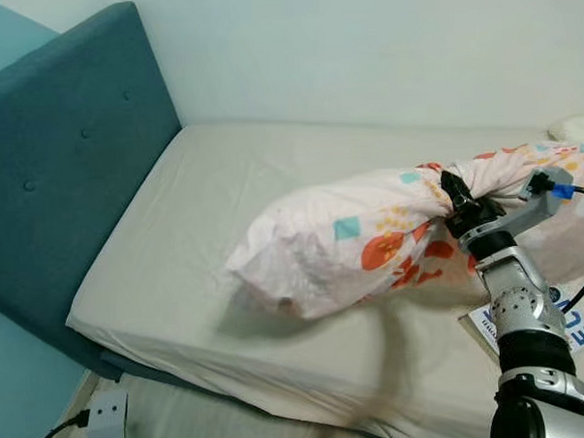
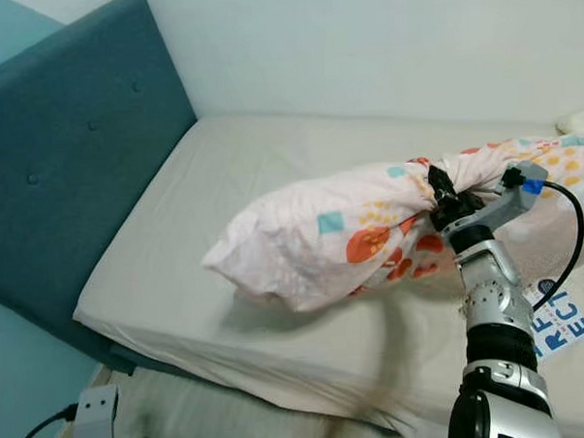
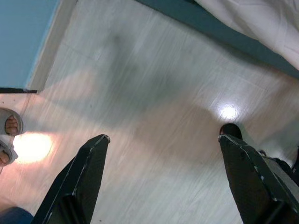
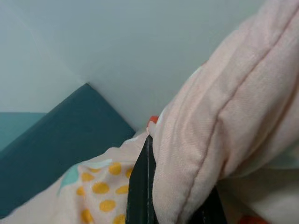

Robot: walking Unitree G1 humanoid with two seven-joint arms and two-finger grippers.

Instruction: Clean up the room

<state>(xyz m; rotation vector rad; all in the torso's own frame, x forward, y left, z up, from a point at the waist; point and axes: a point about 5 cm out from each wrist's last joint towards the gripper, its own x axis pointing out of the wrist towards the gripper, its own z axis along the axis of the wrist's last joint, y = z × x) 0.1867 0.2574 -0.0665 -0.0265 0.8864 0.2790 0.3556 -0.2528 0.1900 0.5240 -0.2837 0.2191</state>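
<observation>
Over the bed [image 1: 225, 232], toward its side far from the teal headboard [image 1: 66, 151], the right gripper [image 1: 458, 204] pinches a pink patterned pillow [image 1: 351, 245] at a bunched waist, fingers closed tight on the fabric. The pillow's headboard-facing end hangs free above the beige sheet and casts a shadow on it; its other end spreads behind the gripper toward the foot side. In the right wrist view, one black finger [image 4: 140, 186] presses against a thick fold of pink cloth, yellow dots showing beside it. A printed paper [image 1: 568, 318] lies on the bed just beside the right arm. The left gripper [image 3: 163, 182] hangs over pale wood floor [image 3: 154, 93] next to the bed's edge, jaws spread wide, holding nothing. A person's sandalled foot [image 3: 9, 123] stands on the floor nearby.
</observation>
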